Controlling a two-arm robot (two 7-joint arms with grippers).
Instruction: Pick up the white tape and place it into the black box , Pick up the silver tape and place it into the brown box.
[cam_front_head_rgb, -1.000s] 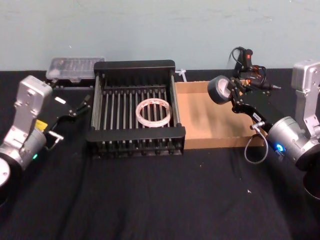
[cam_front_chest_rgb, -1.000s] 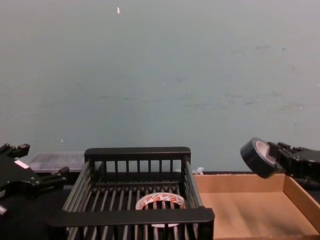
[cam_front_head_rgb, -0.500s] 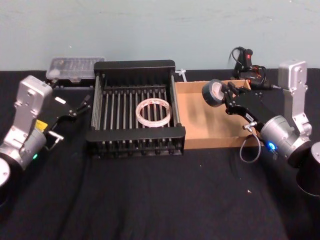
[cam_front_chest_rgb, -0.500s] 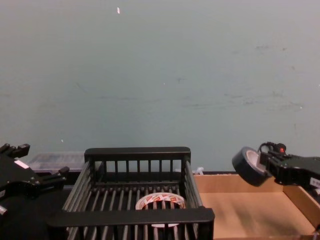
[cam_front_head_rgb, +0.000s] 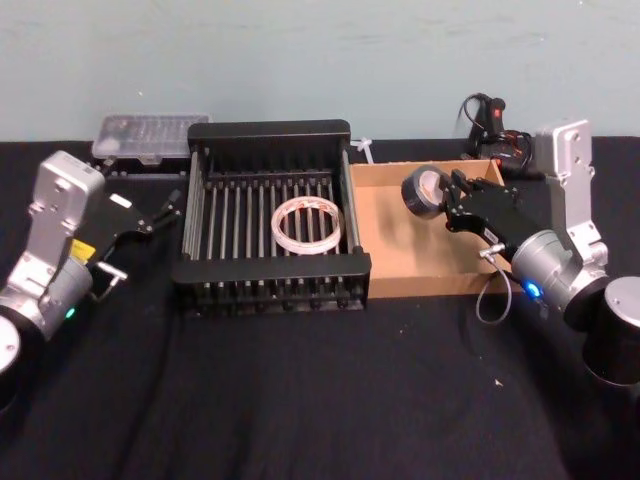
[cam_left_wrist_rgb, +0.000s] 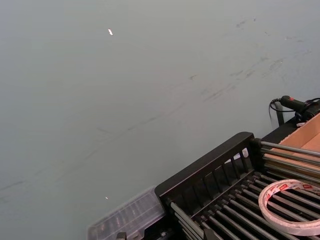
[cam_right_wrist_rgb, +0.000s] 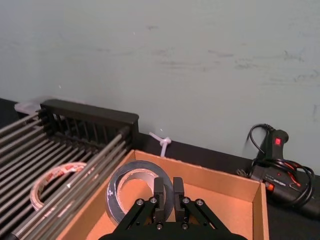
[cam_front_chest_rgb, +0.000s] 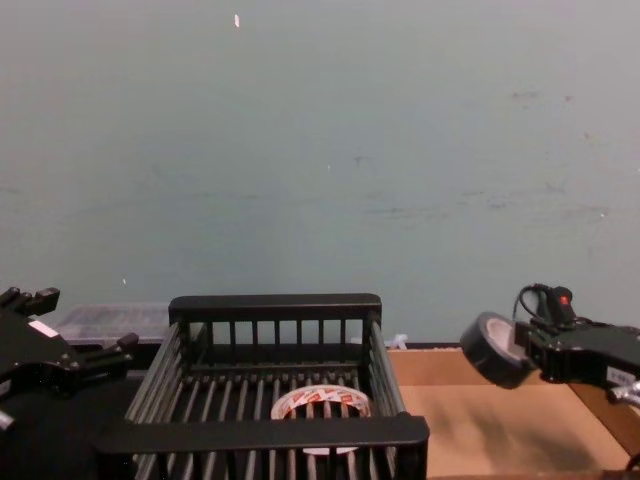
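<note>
Silver tape (cam_front_head_rgb: 424, 189), dull grey roll with pale core, pinched by its wall in right claw (cam_right_wrist_rgb: 168, 195) above brown box (cam_front_head_rgb: 415, 280), white tape (cam_front_head_rgb: 308, 222), red print probably unreadable, lying in black box (cam_front_head_rgb: 270, 268), left claw (cam_front_head_rgb: 152, 212) parked beside crate, fingers spread, empty.

The right gripper (cam_front_head_rgb: 449, 200) reaches forward and inward from the robot's right, fingers (cam_right_wrist_rgb: 159, 197) clamped close together (on a grey roll), while the left gripper (cam_front_head_rgb: 160, 212) sits low at far left
</note>
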